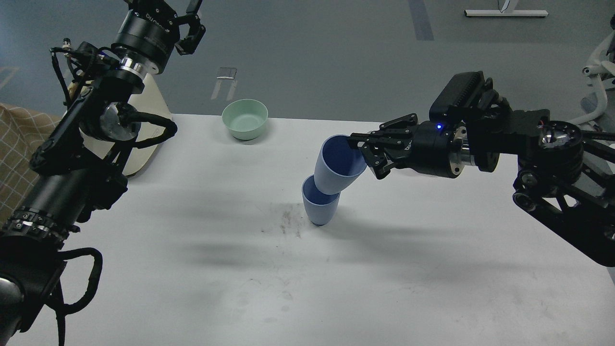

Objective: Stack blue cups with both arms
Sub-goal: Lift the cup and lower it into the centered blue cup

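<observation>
**Upper cup tilted above the lower, not yet seated**

Near the middle of the white table (192, 288) the lower blue cup (320, 207) stands upright. The upper blue cup (338, 166) has its narrow base held above the lower cup's mouth but leans up and to the right, so the stack is not finished. The right pincer (369, 154) pinches the upper cup's rim, one finger inside and one outside. What seems left: bring that cup upright, let it drop fully in, and let go. The left pincer (190, 29) hangs raised at the far left, well apart from the cups, its fingers spread and empty. A pale green bowl (245, 118) sits at the table's far edge.
</observation>
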`<action>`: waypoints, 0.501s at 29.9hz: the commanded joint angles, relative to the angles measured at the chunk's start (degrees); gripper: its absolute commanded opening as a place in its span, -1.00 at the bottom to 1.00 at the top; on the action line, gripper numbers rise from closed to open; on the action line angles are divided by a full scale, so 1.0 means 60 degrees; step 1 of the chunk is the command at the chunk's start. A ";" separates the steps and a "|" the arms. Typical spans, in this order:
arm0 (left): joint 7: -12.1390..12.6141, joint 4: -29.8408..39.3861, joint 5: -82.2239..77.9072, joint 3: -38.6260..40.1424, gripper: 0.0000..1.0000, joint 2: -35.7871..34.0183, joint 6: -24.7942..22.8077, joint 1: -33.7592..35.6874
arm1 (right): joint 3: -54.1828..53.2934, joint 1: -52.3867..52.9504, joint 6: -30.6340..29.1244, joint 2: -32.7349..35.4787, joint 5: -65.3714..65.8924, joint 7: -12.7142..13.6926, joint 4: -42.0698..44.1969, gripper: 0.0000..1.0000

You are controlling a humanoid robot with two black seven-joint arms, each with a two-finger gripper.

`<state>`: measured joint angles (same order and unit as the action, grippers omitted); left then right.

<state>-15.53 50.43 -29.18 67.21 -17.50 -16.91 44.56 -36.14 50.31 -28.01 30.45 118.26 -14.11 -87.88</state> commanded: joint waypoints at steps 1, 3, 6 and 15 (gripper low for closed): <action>-0.0004 -0.0011 0.0001 -0.0010 0.95 0.0148 0.0006 0.0030 | 0.0017 0.0023 0.0002 -0.0211 0.0008 0.0007 0.0306 -1.00; -0.0004 -0.0011 0.0001 -0.0010 0.95 0.0148 0.0006 0.0030 | -0.0012 0.0052 0.0002 -0.0415 0.0022 0.0007 0.0437 -1.00; -0.0004 -0.0011 0.0001 -0.0010 0.95 0.0148 0.0006 0.0030 | 0.0002 0.0111 0.0002 -0.0562 0.0022 0.0007 0.0511 -1.00; -0.0004 -0.0011 0.0001 -0.0010 0.95 0.0074 -0.0009 0.0000 | 0.0002 0.0096 0.0002 -0.0958 -0.0007 -0.0007 0.1112 -1.00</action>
<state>-15.55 50.36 -29.17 67.15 -16.99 -16.93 44.69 -36.18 51.06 -28.01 25.73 118.30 -14.05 -82.24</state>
